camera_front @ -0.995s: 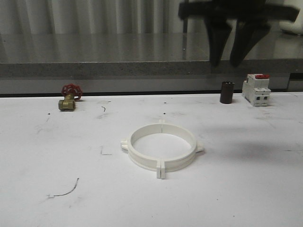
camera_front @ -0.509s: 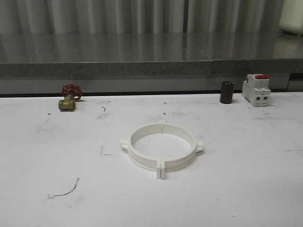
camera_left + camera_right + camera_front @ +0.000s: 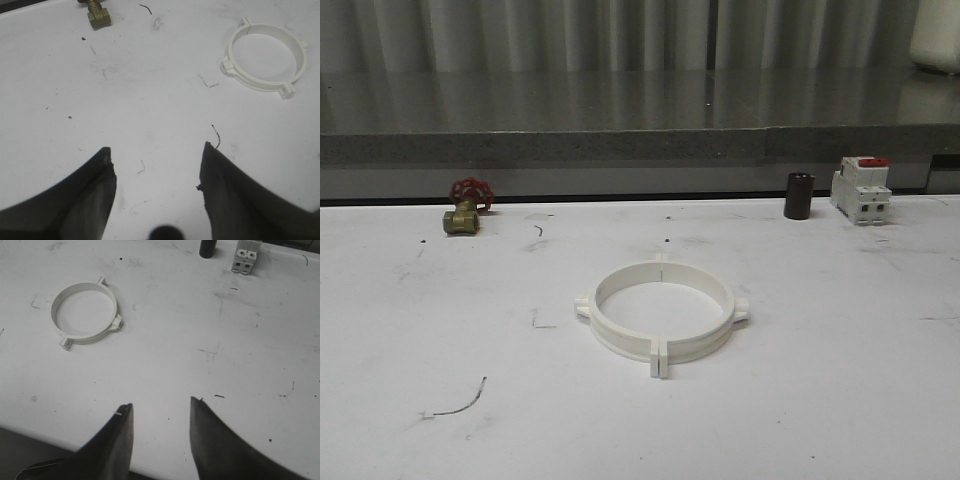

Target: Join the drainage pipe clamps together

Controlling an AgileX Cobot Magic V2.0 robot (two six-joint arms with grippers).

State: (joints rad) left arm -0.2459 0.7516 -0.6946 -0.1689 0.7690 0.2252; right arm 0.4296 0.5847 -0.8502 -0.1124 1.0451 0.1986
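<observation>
The two white drainage pipe clamps (image 3: pixel 662 311) lie joined as one ring in the middle of the white table, their end tabs meeting at the near and far sides. The same ring (image 3: pixel 265 57) appears in the left wrist view and again (image 3: pixel 84 313) in the right wrist view. My left gripper (image 3: pixel 156 147) is open over bare table, well away from the ring, with nothing between its fingers. My right gripper (image 3: pixel 162 402) is also open and empty, near the table's front edge and far from the ring.
A brass valve with red handwheel (image 3: pixel 467 205) sits at the back left. A dark cylinder (image 3: pixel 799 195) and a white breaker with red top (image 3: pixel 861 189) stand at the back right. A grey ledge (image 3: pixel 620 145) runs behind the table.
A dark gripper that hung at the upper right of the front view earlier has left that view. The ring has not moved.
</observation>
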